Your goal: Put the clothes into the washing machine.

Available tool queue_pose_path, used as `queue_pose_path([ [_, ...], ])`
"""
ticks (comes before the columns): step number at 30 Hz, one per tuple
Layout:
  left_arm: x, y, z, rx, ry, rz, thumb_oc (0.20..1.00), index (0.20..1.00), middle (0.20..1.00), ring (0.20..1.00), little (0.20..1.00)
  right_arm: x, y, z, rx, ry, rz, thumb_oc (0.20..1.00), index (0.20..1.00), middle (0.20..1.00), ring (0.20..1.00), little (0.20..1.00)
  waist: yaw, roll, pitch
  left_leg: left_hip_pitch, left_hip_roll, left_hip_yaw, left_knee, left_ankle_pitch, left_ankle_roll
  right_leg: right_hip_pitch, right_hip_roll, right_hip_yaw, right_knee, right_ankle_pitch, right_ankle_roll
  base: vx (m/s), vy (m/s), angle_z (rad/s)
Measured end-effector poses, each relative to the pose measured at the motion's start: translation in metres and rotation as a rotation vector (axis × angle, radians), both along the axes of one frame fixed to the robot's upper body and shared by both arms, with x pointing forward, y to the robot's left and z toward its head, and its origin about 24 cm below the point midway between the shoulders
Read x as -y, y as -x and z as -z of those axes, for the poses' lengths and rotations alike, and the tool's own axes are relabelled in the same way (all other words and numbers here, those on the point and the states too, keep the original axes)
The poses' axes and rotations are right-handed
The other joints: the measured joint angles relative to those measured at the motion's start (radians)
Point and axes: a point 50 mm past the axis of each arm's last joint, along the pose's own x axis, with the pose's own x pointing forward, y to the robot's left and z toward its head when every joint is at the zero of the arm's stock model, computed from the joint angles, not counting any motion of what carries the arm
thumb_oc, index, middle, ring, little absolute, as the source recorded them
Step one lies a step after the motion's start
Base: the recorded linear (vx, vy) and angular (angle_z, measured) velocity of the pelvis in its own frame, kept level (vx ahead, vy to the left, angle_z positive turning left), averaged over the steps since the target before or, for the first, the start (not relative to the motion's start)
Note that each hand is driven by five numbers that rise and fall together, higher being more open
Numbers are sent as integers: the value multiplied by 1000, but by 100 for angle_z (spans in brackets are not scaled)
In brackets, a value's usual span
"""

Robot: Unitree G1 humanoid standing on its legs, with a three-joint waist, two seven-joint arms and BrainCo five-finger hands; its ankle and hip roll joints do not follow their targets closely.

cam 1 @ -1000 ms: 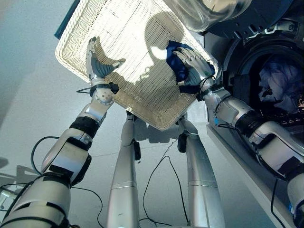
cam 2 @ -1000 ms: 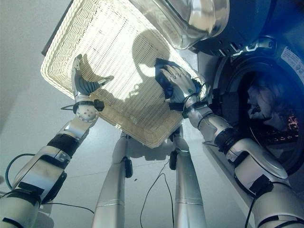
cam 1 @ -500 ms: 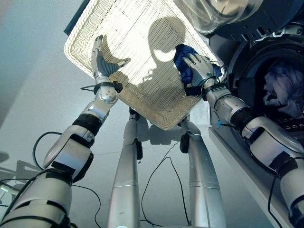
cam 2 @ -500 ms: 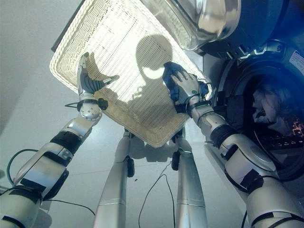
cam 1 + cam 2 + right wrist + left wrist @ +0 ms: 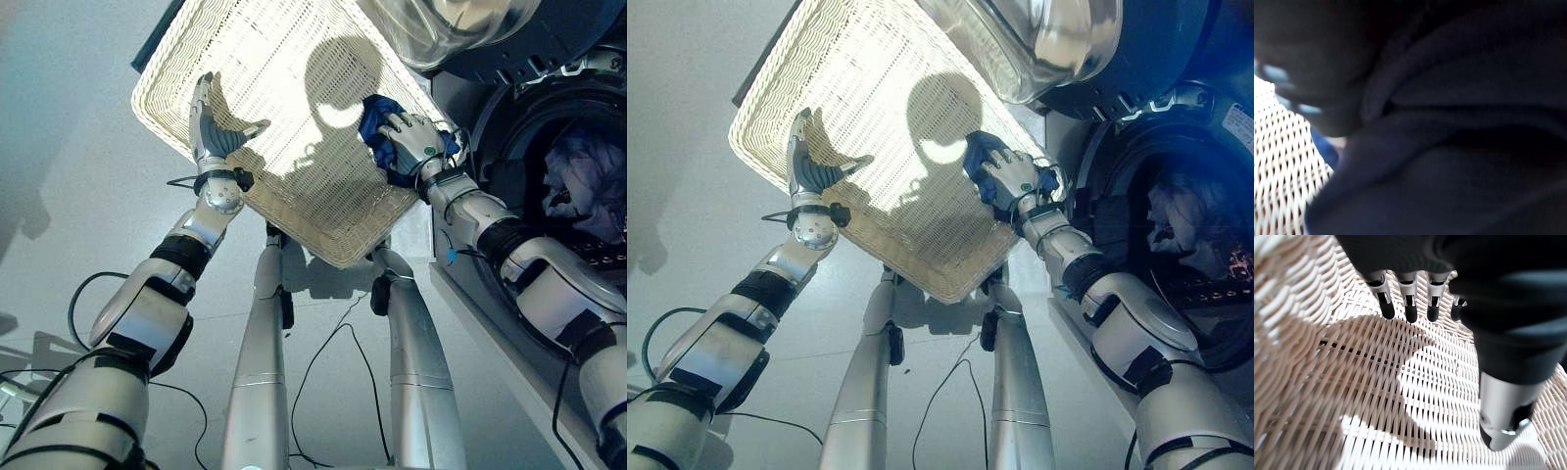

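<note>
left hand (image 5: 217, 132): fingers straight, flat inside basket (image 5: 284, 59) | right hand (image 5: 416, 142): curled on cloth (image 5: 377, 122) | cloth: dark blue, crumpled, at basket's washer-side (image 5: 578, 186) edge

Blue cloth (image 5: 380, 125) bunched at basket's (image 5: 284, 88) edge nearest washer (image 5: 549, 147); more clothes (image 5: 586, 186) heaped inside washer drum.

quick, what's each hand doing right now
Left hand: open, fingers straight inside the wicker basket.
Right hand: closing on the blue cloth.
</note>
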Motion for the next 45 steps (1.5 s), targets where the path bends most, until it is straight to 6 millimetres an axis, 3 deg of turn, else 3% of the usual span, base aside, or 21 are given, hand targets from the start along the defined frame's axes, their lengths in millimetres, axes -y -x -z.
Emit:
queue_pose_path([
  [17, 0, 0, 0, 6, 3, 5, 1000, 1000, 1000, 1000, 1000, 0, -1, -7, -5, -26, 1, 200, 200, 200, 200, 200, -2, 0, 0, 0, -1, 0, 3, 3, 4, 1, 0, 0, 0, 0, 0, 0, 0, 0],
  [19, 0, 0, 0, 7, 4, 3, 1000, 1000, 1000, 1000, 1000, 2, -1, -6, -41, -185, -13, 200, 200, 200, 200, 200, -2, 0, 0, 0, -1, 0, 3, 4, 4, 1, 0, 1, 0, 0, 0, 0, 0, 0],
  [23, -3, 1, 3, 3, 15, -6, 1000, 1000, 1000, 1000, 1000, 12, 2, 4, -215, -845, -109, 200, 200, 200, 200, 200, -4, 0, 0, 0, -1, 1, 4, 3, 4, 0, 0, 3, -1, 0, 0, 0, 0, 0],
  [25, -5, 2, 5, 2, 28, -9, 1000, 1000, 1000, 1000, 1000, 16, 5, 9, -275, -1068, -166, 200, 200, 200, 200, 200, -6, 0, 0, 0, -1, 2, 4, 0, 1, 0, 1, 4, -1, 0, 0, 0, 0, 0],
  [26, -5, 2, 5, 2, 28, -9, 1000, 1000, 1000, 1000, 1000, 16, 5, 9, -275, -1068, -166, 200, 200, 200, 200, 200, -6, 0, 0, 0, -1, 2, 4, 0, 1, 0, 1, 4, -1, 0, 0, -14, 27, -3],
  [27, -10, 4, 10, -1, 51, -17, 1000, 1000, 1000, 1000, 1000, 17, 10, 18, -356, -1360, -276, 200, 200, 200, 200, 200, -10, 0, 0, -1, -1, 2, 4, -1, 0, -2, 2, 8, -3, 0, 0, -14, 26, -4],
  [28, -11, 5, 11, -5, 54, -21, 1000, 1000, 1000, 1000, 1000, 15, 11, 26, -398, -1417, -297, 200, 200, 200, 200, 200, -14, 0, 0, 0, -1, 2, 4, -1, 0, -3, 3, 9, -4, 0, 0, -18, 33, -5],
  [29, -13, 7, 11, 8, 80, -20, 1000, 1000, 1000, 1000, 1000, 10, 18, 32, -476, -1622, -419, 200, 200, 200, 200, 200, -27, -1, 0, -1, 0, 3, 3, -2, -1, -4, 3, 10, -6, 0, -1, 0, 0, 0],
  [31, -15, 8, 12, 13, 94, -26, 1000, 1000, 1000, 1000, 1000, -2, 25, 38, -544, -1788, -573, 200, 200, 200, 200, 200, -37, -1, 1, -1, -1, 5, 3, -3, 0, -4, 4, 12, -8, 1, -2, 0, 0, 0],
  [34, -13, 8, 7, 25, 89, -21, 1000, 1000, 1000, 1000, 1000, -10, 29, 40, -652, -1935, -740, 200, 200, 200, 200, 200, -47, -1, 1, -1, 2, 6, 3, -4, -1, -4, 7, 12, -10, 1, -1, -5, -2, -1],
  [38, -14, 8, 7, 20, 88, -29, 1000, 1000, 1000, 1000, 1000, -9, 31, 27, -674, -2025, -916, 200, 200, 200, 200, 200, -52, -1, 1, -1, 9, 8, 3, -6, -3, -4, 14, 14, -16, 3, -3, -10, -4, -3],
  [45, -24, 9, 6, 20, 75, -62, 1000, 1000, 1000, 1000, 1000, 10, 34, 12, -622, -2167, -1173, 200, 200, 200, 200, 200, -53, -1, 1, 1, 19, 11, -1, -7, -5, -3, 23, 12, -25, 9, -13, -10, -9, -2],
])
